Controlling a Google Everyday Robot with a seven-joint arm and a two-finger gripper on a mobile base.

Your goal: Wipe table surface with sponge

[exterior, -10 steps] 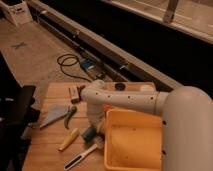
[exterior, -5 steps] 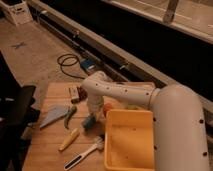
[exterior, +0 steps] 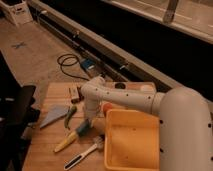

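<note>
The white arm reaches in from the right and bends down over the table surface, a light wooden plank top. Its gripper points down just left of the yellow bin and is shut on the sponge, a small blue-grey block that rests on the wood at its tip. The wrist hides the fingers' upper part.
A big yellow bin fills the table's right side. A grey-blue triangular cloth and a green item lie to the left. A yellow item and a white-bristled brush lie in front. A small brown object is at the back.
The arm has swung to the left, away from the bin. The sponge has slid left and slightly forward over the wood with the gripper.
</note>
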